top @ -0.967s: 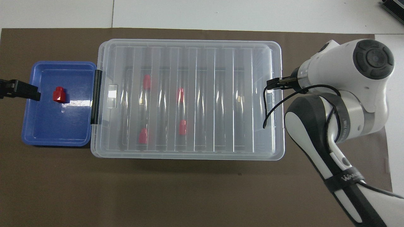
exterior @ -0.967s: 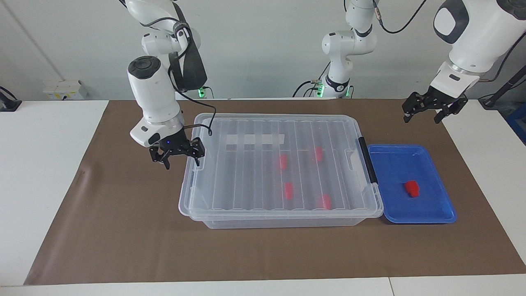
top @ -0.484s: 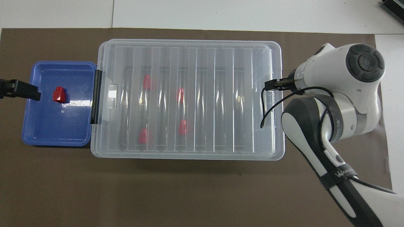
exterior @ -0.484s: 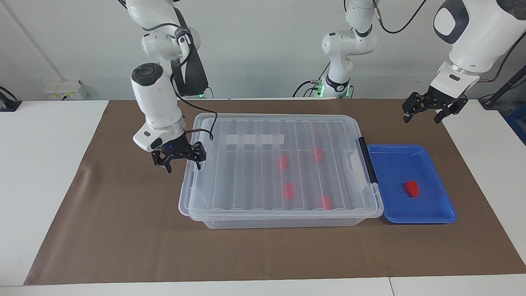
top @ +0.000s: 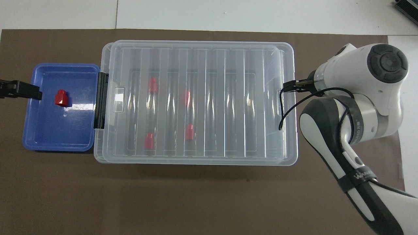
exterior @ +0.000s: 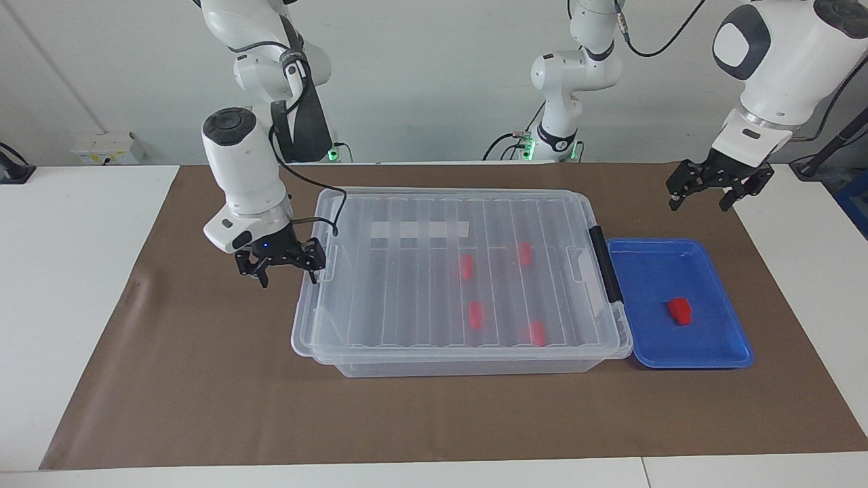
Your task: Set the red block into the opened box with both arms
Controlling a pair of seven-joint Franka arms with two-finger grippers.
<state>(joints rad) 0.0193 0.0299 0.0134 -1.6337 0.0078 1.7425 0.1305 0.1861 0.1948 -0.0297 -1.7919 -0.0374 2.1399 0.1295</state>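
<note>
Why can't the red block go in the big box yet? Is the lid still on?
Yes, on. The ribbed clear lid covers the box, sitting a bit crooked; the red block lies in the blue tray.

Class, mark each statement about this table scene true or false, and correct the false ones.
1. One small red plastic block lies in the shallow blue tray. True.
2. The large clear plastic storage bin has no lid. False: its ribbed clear lid lies on it.
3. Four red blocks are inside the bin. True.
4. The left hand holds a block. False: it is open, holding nothing.
5. The right hand is at the bin's end. True.
</note>
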